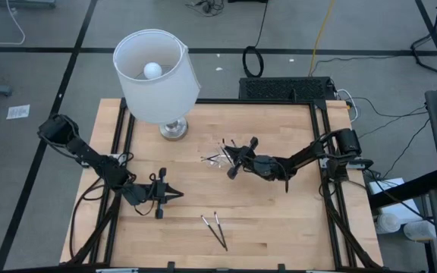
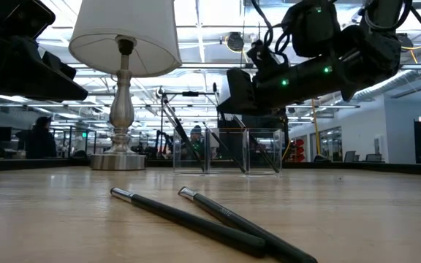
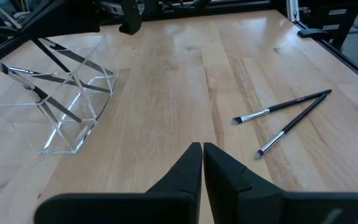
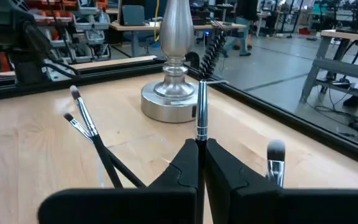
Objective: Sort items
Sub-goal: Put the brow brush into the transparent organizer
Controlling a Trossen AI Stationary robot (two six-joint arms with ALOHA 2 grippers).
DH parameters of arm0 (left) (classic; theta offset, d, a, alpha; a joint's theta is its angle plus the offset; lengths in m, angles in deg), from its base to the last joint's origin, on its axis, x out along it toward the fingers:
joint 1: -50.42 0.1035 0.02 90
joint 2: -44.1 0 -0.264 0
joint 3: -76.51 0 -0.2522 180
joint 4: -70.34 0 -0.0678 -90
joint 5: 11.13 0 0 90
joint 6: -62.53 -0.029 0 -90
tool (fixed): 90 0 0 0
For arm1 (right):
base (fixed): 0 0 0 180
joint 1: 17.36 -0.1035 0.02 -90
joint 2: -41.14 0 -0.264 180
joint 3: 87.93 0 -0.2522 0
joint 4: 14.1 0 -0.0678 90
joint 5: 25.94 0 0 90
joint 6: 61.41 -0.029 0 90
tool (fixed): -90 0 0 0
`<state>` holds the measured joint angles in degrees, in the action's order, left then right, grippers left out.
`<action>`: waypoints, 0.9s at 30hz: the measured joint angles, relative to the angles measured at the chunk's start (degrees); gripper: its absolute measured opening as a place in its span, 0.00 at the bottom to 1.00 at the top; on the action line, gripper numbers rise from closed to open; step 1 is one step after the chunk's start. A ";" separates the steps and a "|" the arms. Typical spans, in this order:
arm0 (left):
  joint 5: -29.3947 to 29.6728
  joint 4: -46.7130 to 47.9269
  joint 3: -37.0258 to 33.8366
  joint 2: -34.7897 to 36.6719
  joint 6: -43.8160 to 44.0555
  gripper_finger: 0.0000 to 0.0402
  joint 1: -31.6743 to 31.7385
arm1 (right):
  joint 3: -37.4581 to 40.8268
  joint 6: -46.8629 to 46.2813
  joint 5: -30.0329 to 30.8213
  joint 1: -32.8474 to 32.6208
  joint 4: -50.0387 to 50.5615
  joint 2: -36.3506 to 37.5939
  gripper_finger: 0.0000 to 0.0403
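Note:
A clear plastic tray (image 1: 220, 156) stands mid-table with several dark items leaning in it (image 3: 55, 59), their brush ends up (image 4: 74, 93). Two more items (image 1: 215, 230) lie crossed flat on the wood near the front edge (image 2: 196, 219). My right gripper (image 4: 201, 144) hovers at the tray, shut on one thin item with a silvery collar and a dark bristle head (image 4: 213, 46). My left gripper (image 3: 202, 149) hangs shut and empty above the table's left part (image 1: 169, 195), between the tray and the two lying items. My right gripper pinches the item between its two fingertips, just below the silvery collar (image 4: 201, 124). The item sticks out past the fingertips, bristle head farthest from them. It is clear of the table. What lies behind the fingertips is hidden by the fingers.
A lamp with a white shade (image 1: 156, 76) stands on its silver base (image 1: 174, 130) at the back left, close behind the tray. Black rails (image 1: 321, 174) frame the table's sides. Bare wood lies at the front right.

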<state>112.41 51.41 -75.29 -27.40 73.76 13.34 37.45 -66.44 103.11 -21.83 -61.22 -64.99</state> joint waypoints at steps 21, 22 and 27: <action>0.04 -0.04 0.00 -0.01 -0.35 0.06 0.44 | -0.10 -4.91 -3.10 0.73 8.01 0.04 0.00; 0.04 -0.04 0.00 -0.01 -0.35 0.06 0.44 | -0.11 -5.04 -3.15 0.76 8.10 0.04 0.00; 0.04 -0.02 0.00 0.01 -0.31 0.06 0.44 | -0.11 -5.04 -3.17 0.74 8.26 0.07 0.00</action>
<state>112.45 51.39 -75.29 -27.39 73.45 13.78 37.34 -71.48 99.94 -21.09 -52.96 -64.92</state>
